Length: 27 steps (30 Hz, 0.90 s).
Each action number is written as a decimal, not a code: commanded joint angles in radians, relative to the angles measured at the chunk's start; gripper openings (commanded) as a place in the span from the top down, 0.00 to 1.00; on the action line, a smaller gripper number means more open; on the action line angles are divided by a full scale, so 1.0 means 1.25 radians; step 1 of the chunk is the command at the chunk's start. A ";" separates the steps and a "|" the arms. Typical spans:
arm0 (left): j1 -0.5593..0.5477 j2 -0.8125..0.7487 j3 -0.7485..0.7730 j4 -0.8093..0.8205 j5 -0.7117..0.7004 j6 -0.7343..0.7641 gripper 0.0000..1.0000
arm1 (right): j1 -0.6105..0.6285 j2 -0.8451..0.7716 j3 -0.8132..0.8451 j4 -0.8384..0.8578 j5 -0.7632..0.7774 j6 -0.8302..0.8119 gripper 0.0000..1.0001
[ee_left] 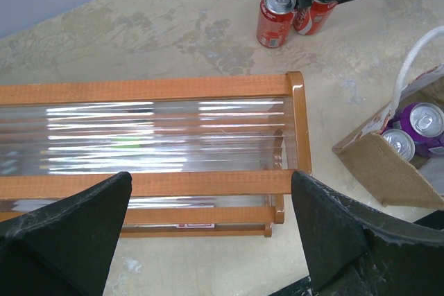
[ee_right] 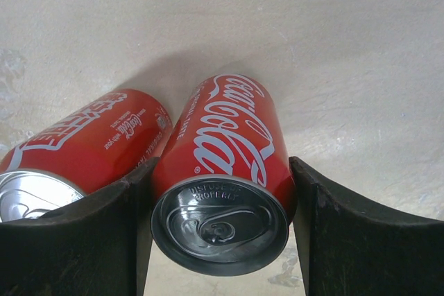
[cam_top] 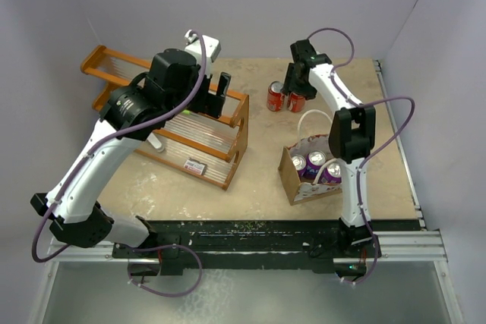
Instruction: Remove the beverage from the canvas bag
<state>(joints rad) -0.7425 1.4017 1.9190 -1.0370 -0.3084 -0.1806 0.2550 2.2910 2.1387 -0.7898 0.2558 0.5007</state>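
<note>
The canvas bag (cam_top: 305, 188) stands on the table at the right, white handles up, with three cans inside, purple ones (cam_top: 315, 161) among them; it also shows in the left wrist view (ee_left: 388, 171). My right gripper (cam_top: 295, 95) is at the far middle of the table, shut on an upright red cola can (ee_right: 222, 143) that stands on the table. A second red cola can (ee_right: 83, 147) stands right beside it, to its left. My left gripper (cam_top: 220, 89) is open and empty, hovering over the wooden rack (cam_top: 190, 123).
The wooden rack with clear slats (ee_left: 152, 89) lies across the left half of the table. The two red cans (ee_left: 275, 17) stand behind the bag, near the back wall. The right arm reaches over the bag.
</note>
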 commanded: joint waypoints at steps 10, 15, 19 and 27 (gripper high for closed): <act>-0.022 0.006 0.018 0.022 0.048 -0.002 0.01 | 0.002 -0.065 0.072 0.009 0.013 -0.067 0.14; -0.039 0.003 0.010 0.023 0.081 -0.016 0.01 | 0.002 -0.145 0.018 -0.008 0.036 -0.071 0.11; -0.038 -0.019 -0.005 0.021 0.094 -0.056 0.01 | 0.002 -0.243 -0.086 -0.009 0.032 -0.072 0.11; -0.036 -0.034 -0.064 0.083 0.170 -0.133 0.01 | 0.002 -0.424 -0.152 -0.180 0.091 -0.112 0.11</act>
<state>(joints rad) -0.7876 1.3788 1.8565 -1.0149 -0.1692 -0.2749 0.2550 1.8999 2.0060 -0.8829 0.3050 0.3920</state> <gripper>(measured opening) 0.992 0.888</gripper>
